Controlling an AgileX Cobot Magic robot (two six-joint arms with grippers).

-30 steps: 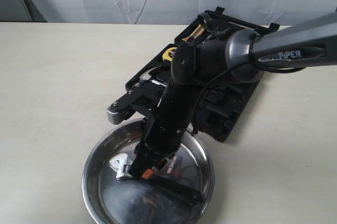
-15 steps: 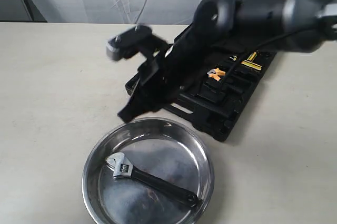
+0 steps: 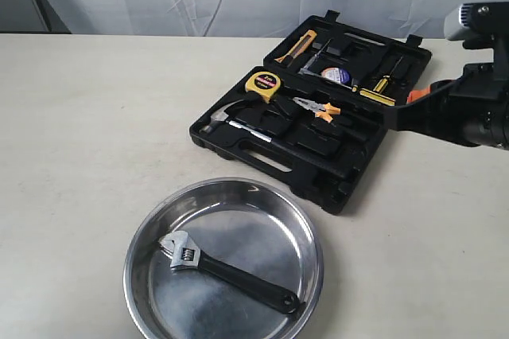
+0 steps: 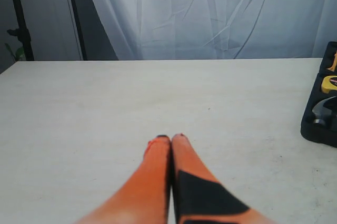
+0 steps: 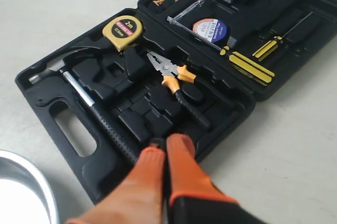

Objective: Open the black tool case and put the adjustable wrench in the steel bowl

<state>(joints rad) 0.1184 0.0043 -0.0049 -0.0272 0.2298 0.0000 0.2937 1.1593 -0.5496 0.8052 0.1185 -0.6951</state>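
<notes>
one wrench (image 3: pixel 231 273) in one bowl (image 3: pixel 256 216); one tape measure (image 5: pixel 122 31) marked "2m"; left claw (image 4: pixel 171 139) and right claw (image 5: pixel 166 142) pinched together.

Open black tool case (image 3: pixel 318 165); adjustable wrench (image 3: pixel 231 273) flat inside shiny steel bowl (image 3: pixel 254 224).

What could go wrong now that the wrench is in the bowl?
1. The right gripper hangs shut by the open black tool case; a low swing might knock the pliers loose.
2. The adjustable wrench reaches the wall of the steel bowl; a bump might tip it out.
</notes>
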